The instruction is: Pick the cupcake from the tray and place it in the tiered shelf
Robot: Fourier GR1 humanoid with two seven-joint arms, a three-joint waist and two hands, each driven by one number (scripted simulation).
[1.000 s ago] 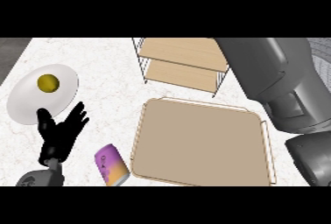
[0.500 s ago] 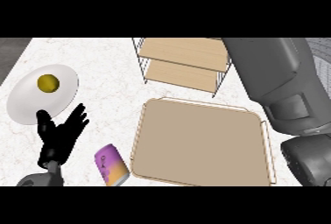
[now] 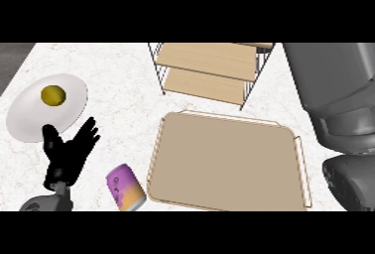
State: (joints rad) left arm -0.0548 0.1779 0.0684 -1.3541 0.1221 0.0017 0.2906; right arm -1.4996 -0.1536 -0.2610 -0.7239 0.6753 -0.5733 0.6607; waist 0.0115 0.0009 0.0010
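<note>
no cupcake shows on the tray (image 3: 219,163) or tiered shelf (image 3: 212,69), progress unclear; left hand (image 3: 67,154) rests, fingers spread, right hand unseen

A single head view looks steeply down, close over the counter (image 3: 110,64), tray (image 3: 227,158) central, tiered shelf (image 3: 212,69) above.

Flat tan tray (image 3: 227,161) with raised rim, lying at counter's middle-right, tiered shelf (image 3: 212,69) of wire frame and wooden boards, set upright just behind it

Tray (image 3: 227,161) before shelf (image 3: 212,69); plate (image 3: 33,116) left.
</note>
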